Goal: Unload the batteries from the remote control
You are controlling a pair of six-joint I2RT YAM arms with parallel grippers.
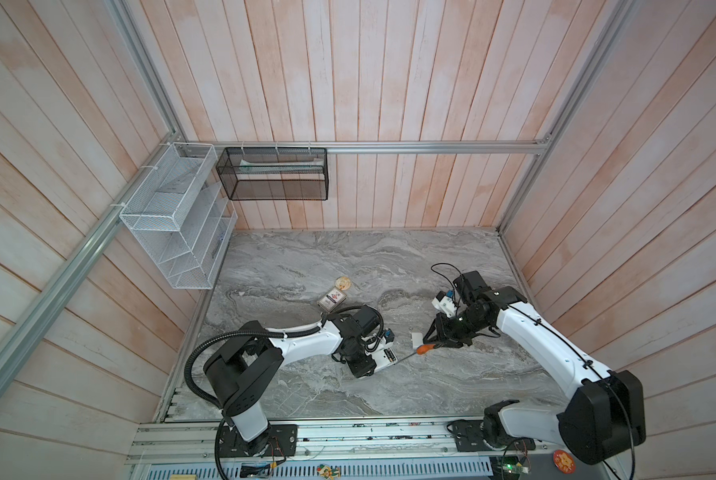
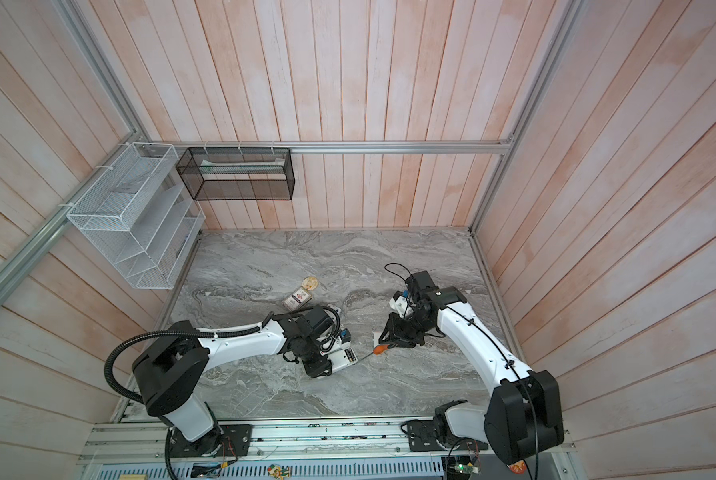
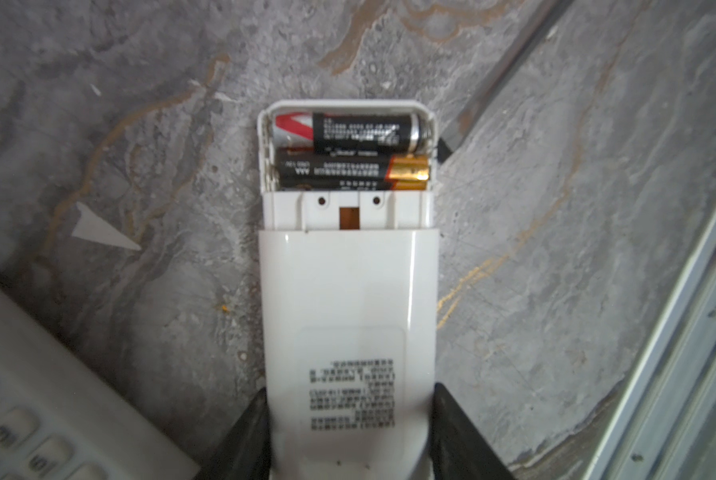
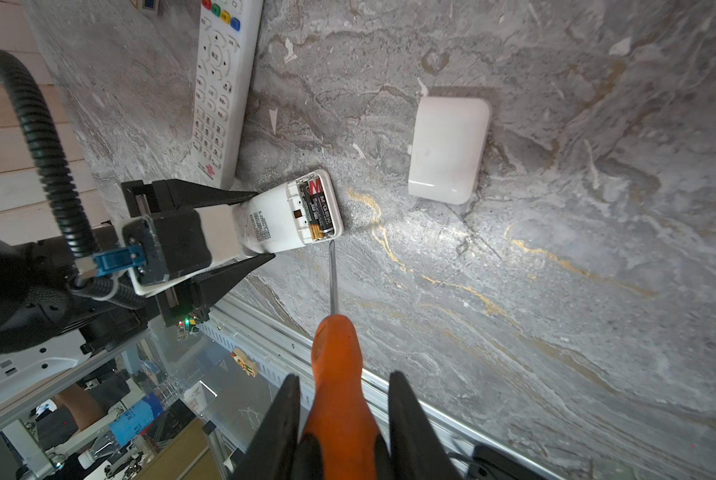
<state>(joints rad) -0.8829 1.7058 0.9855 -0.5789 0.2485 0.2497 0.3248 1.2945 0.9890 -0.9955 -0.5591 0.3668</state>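
The left arm (image 1: 298, 345) and right arm (image 1: 535, 336) wear white shells between black joint housings. A black corrugated hose (image 4: 44, 137) trails the left, a thin black cable (image 1: 564, 344) the right. The left tool (image 4: 265, 224) and right tool (image 4: 346, 375) each have 2 tapered black fingers (image 4: 206, 194).

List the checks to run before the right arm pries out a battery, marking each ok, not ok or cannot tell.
1. Cover off: ok; the battery cover lies apart from the remote control.
2. Remote held: ok; the left gripper clamps its sides.
3. Batteries exposed: ok; both sit in the open compartment.
4. Tool held: ok; the right gripper is shut on the screwdriver.
5. Tip under a battery: not ok; it sits at the casing's outer edge.
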